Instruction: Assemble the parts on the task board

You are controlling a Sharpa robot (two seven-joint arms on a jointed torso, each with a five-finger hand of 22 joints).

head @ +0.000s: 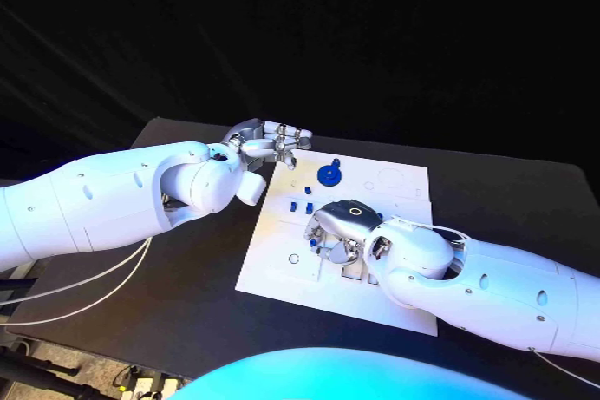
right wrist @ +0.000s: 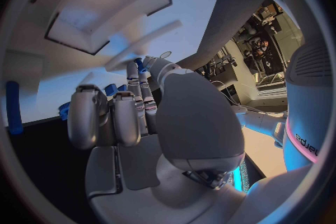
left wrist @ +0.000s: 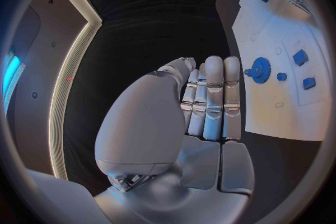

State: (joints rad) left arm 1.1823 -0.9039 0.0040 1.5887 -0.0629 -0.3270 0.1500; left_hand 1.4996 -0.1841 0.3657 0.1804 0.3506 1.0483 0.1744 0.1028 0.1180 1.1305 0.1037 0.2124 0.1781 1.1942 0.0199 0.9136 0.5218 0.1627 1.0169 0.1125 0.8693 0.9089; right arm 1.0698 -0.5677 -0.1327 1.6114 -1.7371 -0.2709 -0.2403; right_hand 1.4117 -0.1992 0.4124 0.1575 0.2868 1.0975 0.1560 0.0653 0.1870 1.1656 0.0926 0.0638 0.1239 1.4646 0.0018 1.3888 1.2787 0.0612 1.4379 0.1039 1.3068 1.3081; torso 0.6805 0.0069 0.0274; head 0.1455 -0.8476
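Your right hand (head: 340, 233) is down over the middle of the task board (head: 398, 181), fingers curled toward the plate. In the right wrist view a small blue part (right wrist: 139, 64) sits at the fingertips (right wrist: 133, 71), apparently pinched there, so you look to be nearly done seating a piece in the board.

Your left hand (head: 269, 143) hovers at the far left corner of the board, above the worktop (head: 187, 287). Its fingers (left wrist: 212, 95) lie straight and close together with nothing in them.

The blue gear (head: 329, 173) rests on the board just beside that hand. Small blue pegs (head: 300, 206) lie between the gear and your right hand.

Next, I judge, you let go of the pinched part and draw the hand back.
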